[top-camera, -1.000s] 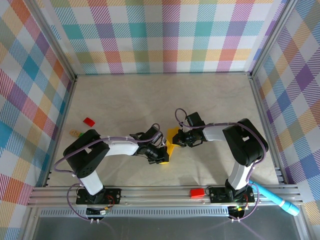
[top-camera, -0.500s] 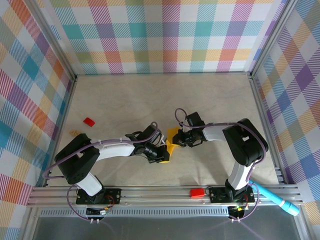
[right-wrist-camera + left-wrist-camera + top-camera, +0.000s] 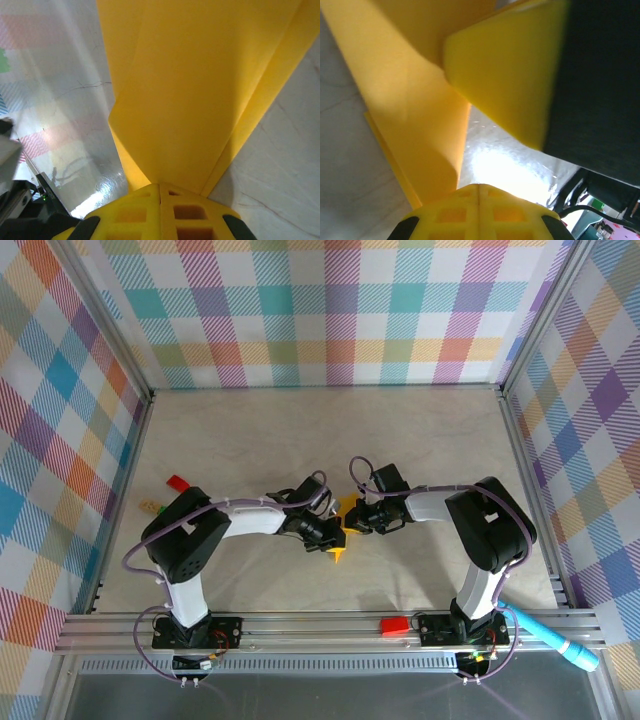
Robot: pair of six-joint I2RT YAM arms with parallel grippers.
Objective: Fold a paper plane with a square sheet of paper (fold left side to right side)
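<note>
The yellow-orange sheet of paper (image 3: 338,545) is folded narrow and stands off the table between the two arms, with a pointed end towards the near edge. My right gripper (image 3: 352,521) is shut on it; in the right wrist view the creased paper (image 3: 200,90) fans out straight from the closed fingertips of the right gripper (image 3: 160,186). My left gripper (image 3: 328,533) is shut just left of the sheet. In the left wrist view the paper (image 3: 410,100) hangs beside the left gripper (image 3: 479,186), with nothing seen in the seam. A right finger (image 3: 505,70) looms close.
A small red block (image 3: 178,482) and a tiny tan piece (image 3: 150,506) lie at the far left. Another red block (image 3: 394,625) sits on the front rail. A light blue pen-like cylinder (image 3: 555,638) lies at the front right. Checkered walls enclose the table.
My left gripper has moved away from the near edge and in against the paper. The sheet now looks narrower and more upright. The right gripper has held still.
</note>
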